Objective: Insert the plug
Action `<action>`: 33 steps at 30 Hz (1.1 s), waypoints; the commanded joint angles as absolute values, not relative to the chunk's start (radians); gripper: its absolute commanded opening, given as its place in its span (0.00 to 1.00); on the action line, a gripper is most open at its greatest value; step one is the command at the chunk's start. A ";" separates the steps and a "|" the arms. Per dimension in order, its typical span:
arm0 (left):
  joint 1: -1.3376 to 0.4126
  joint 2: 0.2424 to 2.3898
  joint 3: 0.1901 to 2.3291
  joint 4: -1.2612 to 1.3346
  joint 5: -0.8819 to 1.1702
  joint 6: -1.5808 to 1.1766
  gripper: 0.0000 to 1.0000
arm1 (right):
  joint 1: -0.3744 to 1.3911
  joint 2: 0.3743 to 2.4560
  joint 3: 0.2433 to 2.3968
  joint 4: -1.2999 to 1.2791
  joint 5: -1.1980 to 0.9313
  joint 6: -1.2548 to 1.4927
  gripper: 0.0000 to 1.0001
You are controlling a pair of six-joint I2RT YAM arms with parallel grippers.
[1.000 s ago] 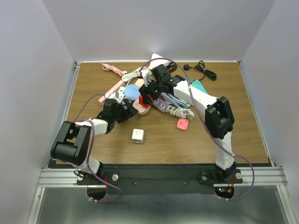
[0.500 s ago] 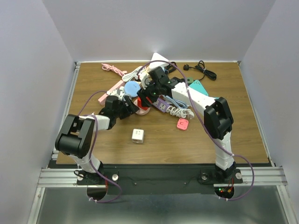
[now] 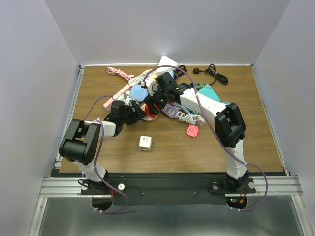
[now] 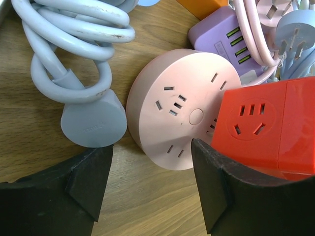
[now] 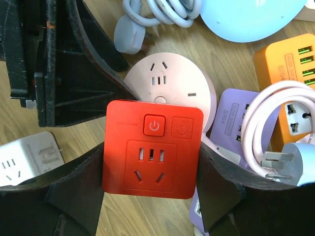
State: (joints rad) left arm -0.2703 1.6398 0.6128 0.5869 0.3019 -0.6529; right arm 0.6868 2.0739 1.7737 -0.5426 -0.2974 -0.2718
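At the left of the left wrist view lies a pale blue plug (image 4: 91,124). In the centre, the left gripper (image 4: 150,169) has its fingers apart before the round pink socket (image 4: 179,105). At the right, the red cube socket (image 4: 268,123) overlaps the pink one's edge, and the right gripper (image 5: 150,162) is clamped on it.

Heaped at the far middle of the tabletop (image 3: 236,142), sockets and cords (image 3: 183,109), with the round socket (image 4: 182,108) flat on the wood at the near-left edge. From the left wrist: coiled cable's plug (image 4: 91,123) just left of that socket, port strip (image 4: 221,32) just behind it, cube socket (image 5: 151,149) across its right edge, between the fingers of the right end effector (image 5: 150,162). Well apart in front, nearer the arm bases, a small cube adapter (image 3: 145,143).
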 commanded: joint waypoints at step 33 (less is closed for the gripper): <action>-0.264 1.733 0.695 0.560 0.321 -0.598 0.64 | 0.712 2.006 1.694 -0.511 -0.170 -0.345 0.00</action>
